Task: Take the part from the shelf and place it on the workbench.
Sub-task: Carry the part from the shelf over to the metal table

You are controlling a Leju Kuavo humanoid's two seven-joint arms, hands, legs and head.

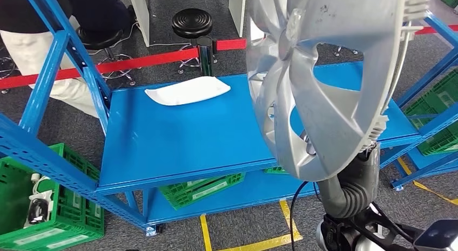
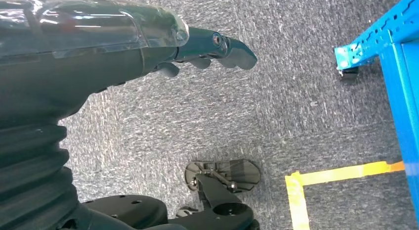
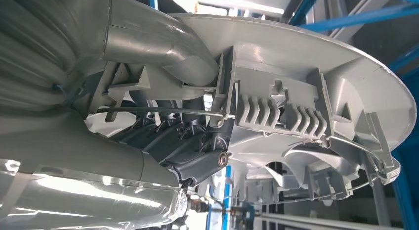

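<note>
The part is a large silver wheel cover (image 1: 324,83), held upright close in front of my head and above the right end of the blue shelf (image 1: 178,137). My right hand (image 3: 163,141) grips its rim from below. The thumb lies on one side of the ribbed inner face (image 3: 306,62) and the dark fingers (image 3: 197,158) curl on the other. In the head view the right wrist (image 1: 354,186) rises under the cover. My left hand (image 2: 212,49) hangs over the grey carpet, fingers loosely apart and holding nothing.
A white tray-shaped piece (image 1: 189,90) lies at the back of the shelf top. Green crates sit below and beside the shelf (image 1: 48,208) (image 1: 205,187) (image 1: 440,116). A red barrier belt (image 1: 146,59), a stool (image 1: 192,21) and a person (image 1: 32,40) are behind. Yellow tape (image 2: 341,173) marks the floor.
</note>
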